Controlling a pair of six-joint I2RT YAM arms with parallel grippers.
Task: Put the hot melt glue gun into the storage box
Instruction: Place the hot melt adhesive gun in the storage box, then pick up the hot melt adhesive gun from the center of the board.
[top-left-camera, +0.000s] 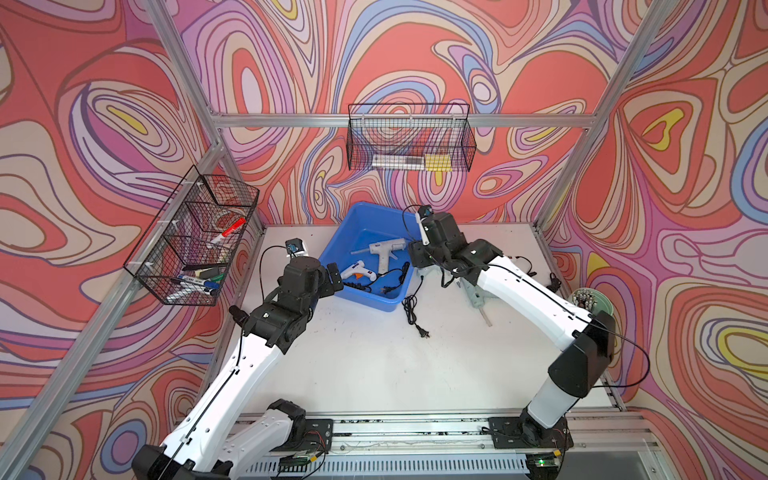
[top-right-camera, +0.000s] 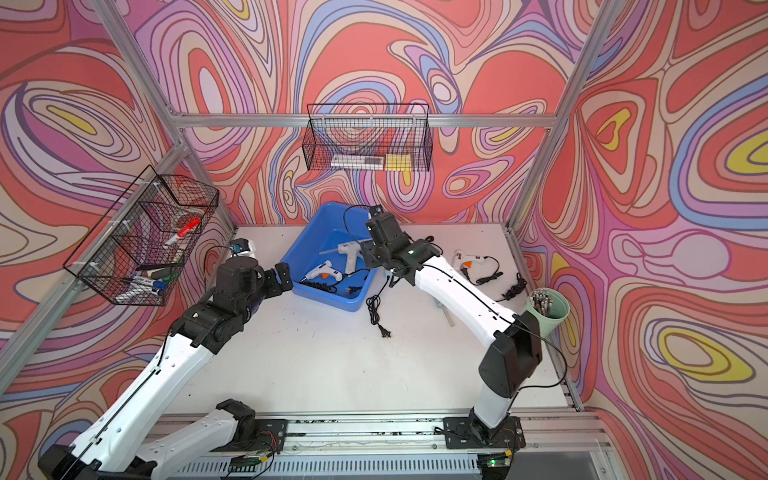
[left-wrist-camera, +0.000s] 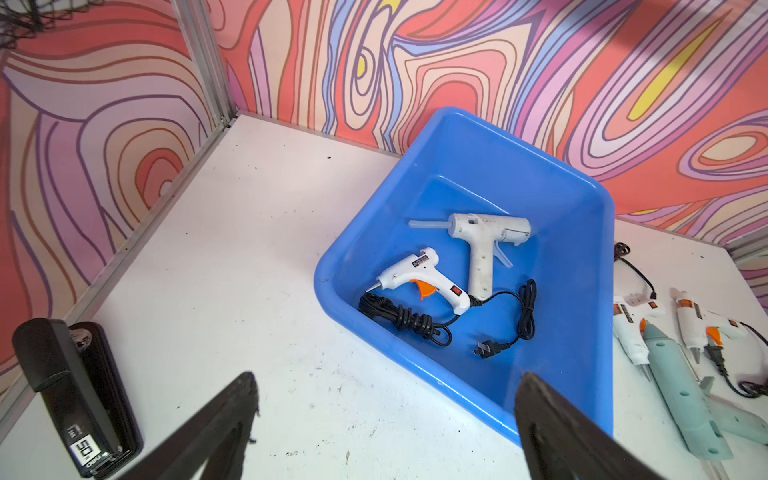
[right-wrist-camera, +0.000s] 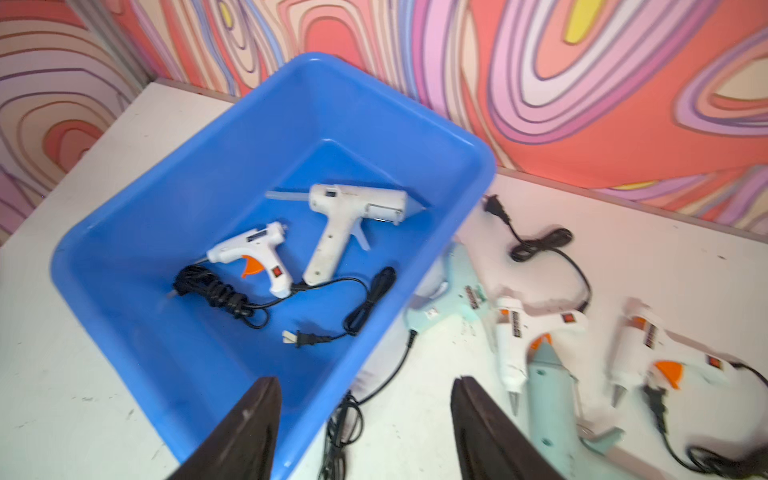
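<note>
**Top views:** the storage box (top-left-camera: 343, 235) (top-right-camera: 305, 243) is being shown at the back of the bench (top-left-camera: 365, 365), set at an angle. Two guns are lying inside it: a large white glue gun (top-left-camera: 382, 249) and a small white glue gun (top-left-camera: 359, 271) w/ orange trigger, black cords beside them. The L pincer (top-left-camera: 334, 277) is being held just beside one long rim of the box, jaws apart and empty. The R arm (top-left-camera: 511, 278) is being reached toward the opposite rim. A loose black cord (top-left-camera: 411, 309) is lying on the bench just beside the box.

**L wrist view:** both dark fingers (left-wrist-camera: 241, 399) are being held wide apart, nothing btwn them. The box, w/ both guns on its floor, is being framed beyond them.

**R wrist view (slightly blurred):** the R pincer (right-wrist-camera: 365, 380) is being held well open and empty, one finger over the box, the other over the bench. Two mint glue guns (right-wrist-camera: 552, 397) and two white glue guns (right-wrist-camera: 513, 340) (right-wrist-camera: 648, 345) are lying on the bench just outside the box.
</note>
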